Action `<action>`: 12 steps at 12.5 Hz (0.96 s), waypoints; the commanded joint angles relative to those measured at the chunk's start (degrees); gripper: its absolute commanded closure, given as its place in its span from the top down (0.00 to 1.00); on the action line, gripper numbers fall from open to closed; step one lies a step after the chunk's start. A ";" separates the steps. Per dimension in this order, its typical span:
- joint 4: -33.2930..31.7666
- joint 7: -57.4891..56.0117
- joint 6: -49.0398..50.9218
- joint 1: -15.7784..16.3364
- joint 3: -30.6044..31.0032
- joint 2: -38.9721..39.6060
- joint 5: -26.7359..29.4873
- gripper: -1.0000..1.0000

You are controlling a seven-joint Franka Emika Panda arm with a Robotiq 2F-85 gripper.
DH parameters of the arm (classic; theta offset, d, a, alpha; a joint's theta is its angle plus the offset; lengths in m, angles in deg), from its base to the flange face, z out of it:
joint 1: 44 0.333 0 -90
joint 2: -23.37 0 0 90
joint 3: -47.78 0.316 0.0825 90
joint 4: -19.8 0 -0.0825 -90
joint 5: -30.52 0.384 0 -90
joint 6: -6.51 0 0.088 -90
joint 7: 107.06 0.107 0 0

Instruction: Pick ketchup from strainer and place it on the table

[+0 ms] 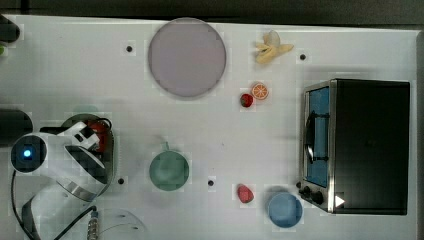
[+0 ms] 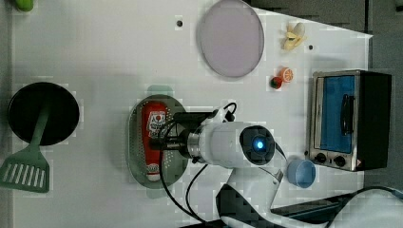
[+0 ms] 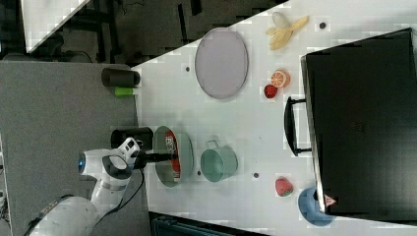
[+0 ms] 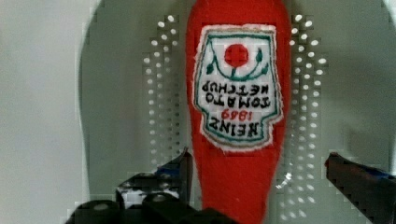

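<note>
The slim red ketchup (image 4: 236, 116) bottle with its stitched-looking label is lying in the perforated pale-green strainer (image 4: 116, 93), between the wide-open end effector (image 4: 259, 175) fingers.

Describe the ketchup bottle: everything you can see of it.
The ketchup is a slim red squeeze bottle with a white, green-edged label reading Heinz Tomato Ketchup under a red tomato emblem. It lies flat, label up, along the perforated bottom of the pale green strainer. The open gripper is above it, one finger on each side of its narrowing end; contact cannot be told.
</note>
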 commanded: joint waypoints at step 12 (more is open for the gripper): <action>1.02 6.89 -4.11 3.69 -2.61 0.07 -5.67 0.56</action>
